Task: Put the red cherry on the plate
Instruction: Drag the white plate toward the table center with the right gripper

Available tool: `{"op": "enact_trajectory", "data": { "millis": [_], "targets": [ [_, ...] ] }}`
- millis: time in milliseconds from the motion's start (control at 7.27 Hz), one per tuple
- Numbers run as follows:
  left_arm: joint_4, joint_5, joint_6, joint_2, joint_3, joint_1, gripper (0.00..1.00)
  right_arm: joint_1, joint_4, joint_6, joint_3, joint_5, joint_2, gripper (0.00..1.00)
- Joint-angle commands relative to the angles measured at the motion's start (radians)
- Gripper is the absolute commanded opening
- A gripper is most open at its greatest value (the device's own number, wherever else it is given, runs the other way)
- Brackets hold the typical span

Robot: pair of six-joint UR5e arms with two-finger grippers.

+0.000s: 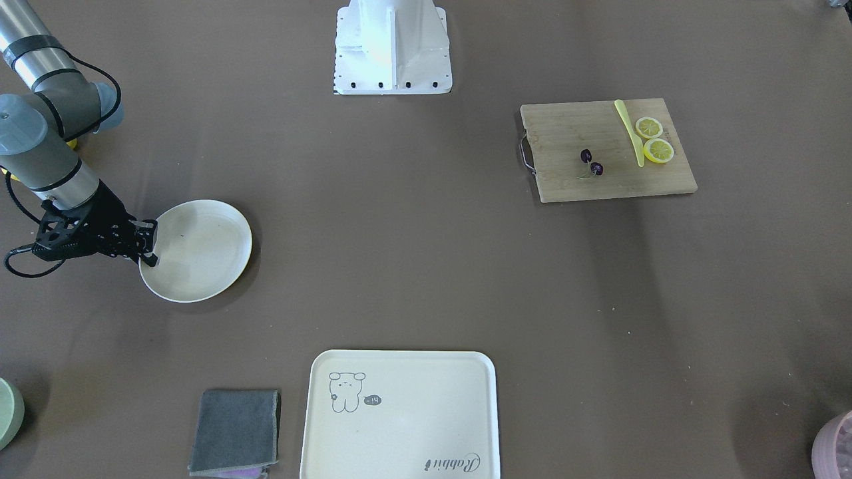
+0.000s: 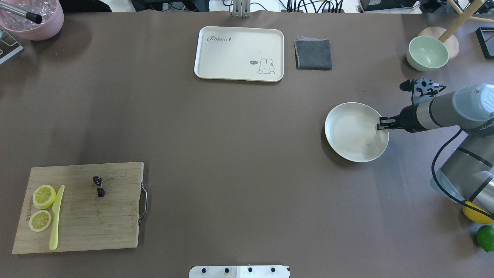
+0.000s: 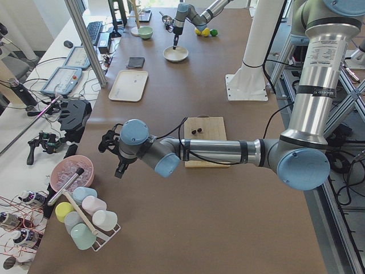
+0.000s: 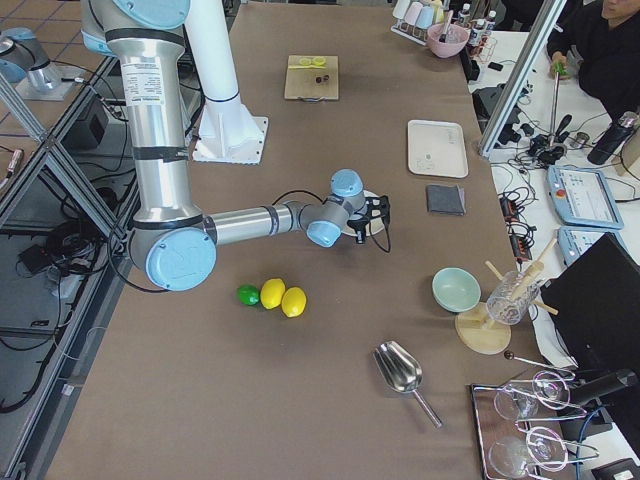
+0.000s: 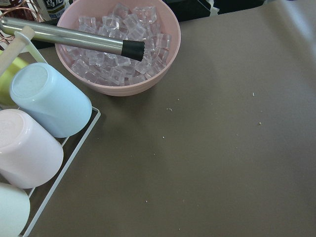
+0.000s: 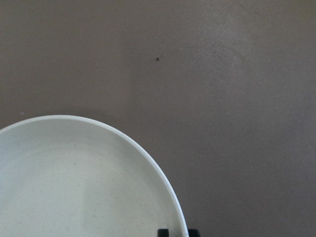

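The red cherry (image 1: pixel 591 163) (image 2: pixel 99 186), a small dark pair on green stems, lies on a wooden cutting board (image 1: pixel 599 183) far from both grippers. The plate (image 1: pixel 200 256) (image 2: pixel 353 135) is round, cream-white and bare, across the table from the board. My right gripper (image 1: pixel 149 243) (image 2: pixel 382 124) is at the plate's edge, and in the right wrist view its fingertips (image 6: pixel 163 231) pinch the rim of the plate (image 6: pixel 74 187). My left gripper (image 3: pixel 120 169) shows only in the exterior left view, low over the table near a pink bowl of ice (image 5: pixel 118 49); it is open.
Two lemon slices (image 1: pixel 649 126) and a yellow knife (image 1: pixel 629 133) share the board. A rabbit tray (image 1: pixel 399 419) and a grey cloth (image 1: pixel 236 429) lie at the operators' edge. A green bowl (image 2: pixel 427 53), a lemon (image 2: pixel 476 214) and a lime (image 2: pixel 485 237) sit near the right arm. A cup rack (image 5: pixel 44 108) stands by the ice bowl.
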State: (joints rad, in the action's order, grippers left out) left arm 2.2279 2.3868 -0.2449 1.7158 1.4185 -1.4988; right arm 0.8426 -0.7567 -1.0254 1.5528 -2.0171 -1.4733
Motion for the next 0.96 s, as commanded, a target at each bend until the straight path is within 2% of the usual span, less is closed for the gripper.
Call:
{"op": "enact_trajectory", "data": {
  "millis": [0, 138, 412, 550, 688, 825],
  "targets": [
    [0.029, 0.0, -0.004, -0.002, -0.007, 0.0, 0.97, 0.045, 0.007, -0.065, 0.025, -0.09, 0.011, 0.0],
    [0.029, 0.0, -0.004, -0.002, -0.009, -0.001, 0.97, 0.056, 0.008, -0.129, 0.039, -0.133, 0.046, 0.0],
    [0.029, 0.0, -0.002, -0.002, -0.009, -0.001, 0.97, 0.055, 0.005, -0.241, 0.059, -0.141, 0.132, 0.0],
    [0.029, 0.0, -0.002, -0.005, -0.009, 0.0, 0.97, 0.018, 0.0, -0.289, 0.058, -0.138, 0.186, 0.0],
    [0.029, -0.001, -0.002, -0.005, -0.009, -0.001, 0.97, -0.05, -0.006, -0.303, 0.04, -0.112, 0.253, 0.0],
    [0.029, -0.002, -0.002, -0.005, -0.009, 0.0, 0.97, -0.121, -0.004, -0.306, 0.005, -0.024, 0.313, 0.0]
  ]
}}
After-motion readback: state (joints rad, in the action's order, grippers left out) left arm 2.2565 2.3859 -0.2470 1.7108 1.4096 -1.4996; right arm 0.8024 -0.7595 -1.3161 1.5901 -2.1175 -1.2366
